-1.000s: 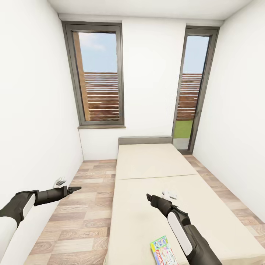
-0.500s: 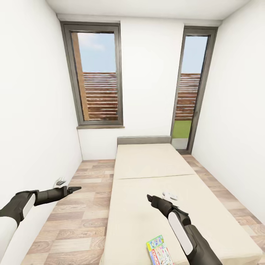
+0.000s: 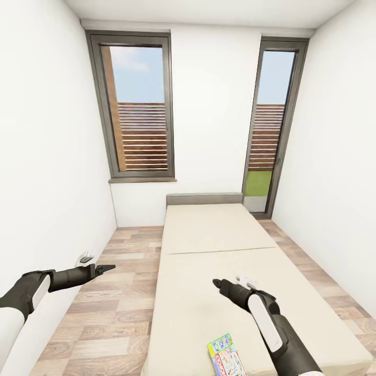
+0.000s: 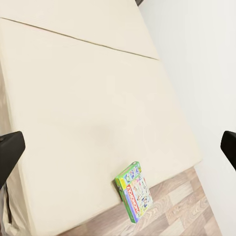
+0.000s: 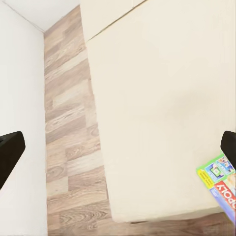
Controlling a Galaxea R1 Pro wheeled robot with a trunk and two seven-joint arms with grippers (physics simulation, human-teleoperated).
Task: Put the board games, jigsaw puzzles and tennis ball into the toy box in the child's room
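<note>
Black fingers (image 4: 10, 152) of both grippers wide apart, empty; board game (image 3: 226, 356) untouched on bed (image 3: 209, 235).

Board game (image 3: 226, 356) on bed's (image 3: 209, 235) near edge

Left arm, black forearm with white upper sleeve, extends level and forward from the trunk; its dark two-fingered left gripper (image 3: 107, 268) points ahead, fingers spread wide apart. Right arm, black with a white forearm panel, reaches forward from the trunk, elbow bent; its dark two-fingered right gripper (image 3: 217, 284) likewise stands wide apart, empty.
</note>
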